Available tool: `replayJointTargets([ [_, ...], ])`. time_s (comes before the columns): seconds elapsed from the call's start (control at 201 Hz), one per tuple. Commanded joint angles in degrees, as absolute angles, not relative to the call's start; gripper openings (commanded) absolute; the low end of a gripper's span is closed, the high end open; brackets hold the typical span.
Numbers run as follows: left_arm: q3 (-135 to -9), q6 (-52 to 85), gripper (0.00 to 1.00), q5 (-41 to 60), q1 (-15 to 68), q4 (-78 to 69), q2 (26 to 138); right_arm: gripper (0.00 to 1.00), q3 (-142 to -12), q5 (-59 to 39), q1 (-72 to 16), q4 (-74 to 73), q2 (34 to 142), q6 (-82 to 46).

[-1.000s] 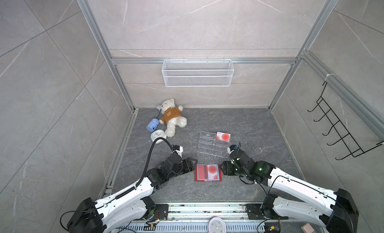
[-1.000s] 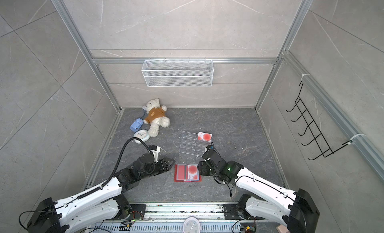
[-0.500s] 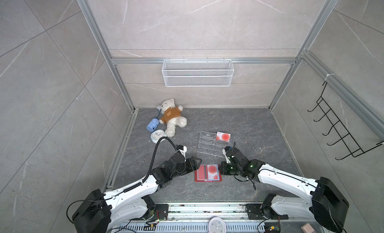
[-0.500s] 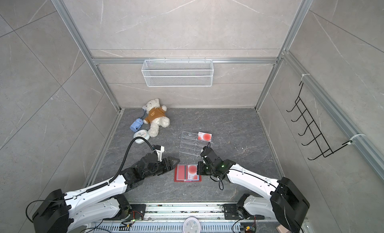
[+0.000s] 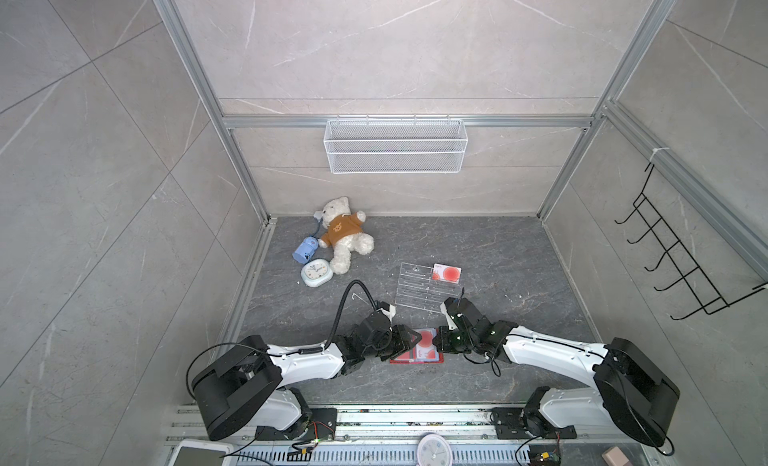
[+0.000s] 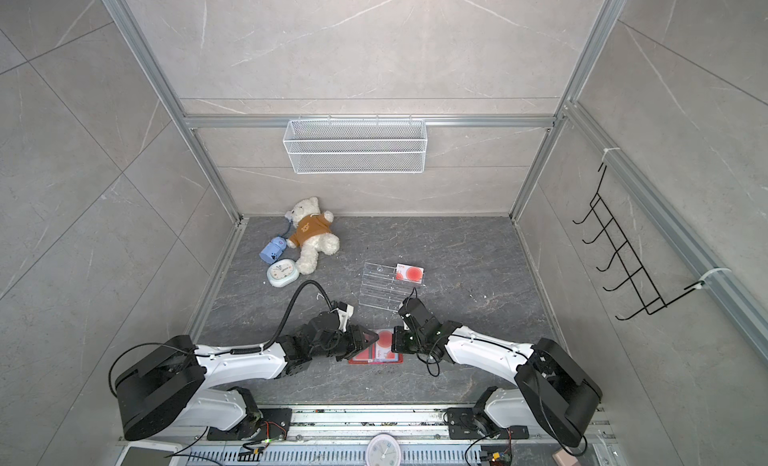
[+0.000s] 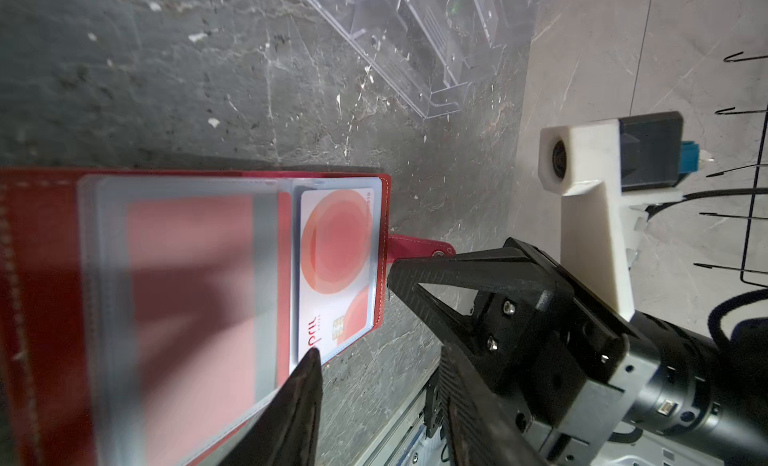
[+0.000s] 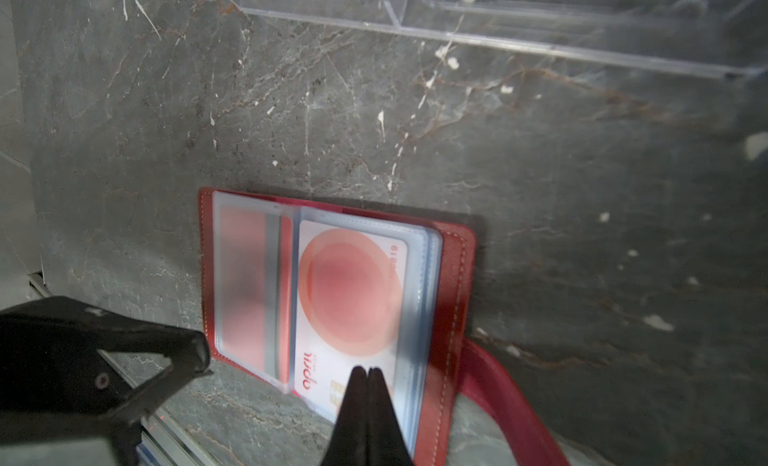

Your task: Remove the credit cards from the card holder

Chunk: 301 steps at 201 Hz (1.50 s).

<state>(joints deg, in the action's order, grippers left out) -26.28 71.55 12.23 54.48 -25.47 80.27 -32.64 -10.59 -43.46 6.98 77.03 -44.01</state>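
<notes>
The flat red leather-like card holder [image 8: 453, 297] lies open on the dark grey stone counter [image 8: 374, 131], low centre in both top views, with a white credit card with a red-orange circle [image 8: 353, 293] sleeved in its right half. The fingers of the right gripper [image 8: 366, 370] are pressed together over that half's edge; those of the left gripper [image 5: 411, 344] stand partly apart, empty. The cover should be pinned while the card is drawn straight along its sleeve.

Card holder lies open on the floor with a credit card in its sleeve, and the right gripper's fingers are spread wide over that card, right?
Not quite: the right wrist view shows the fingers of the right gripper pressed shut, not spread. The card holder does lie open on the floor, a credit card in its sleeve.
</notes>
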Motion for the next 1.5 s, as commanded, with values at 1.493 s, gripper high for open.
replayJointTargets([
  [1.493, -19.35, 79.19, 0.07, 7.76, 57.04, -50.94, 94.83, 0.0, -28.37, -13.48, -43.18, 1.12, 82.88, -45.61],
])
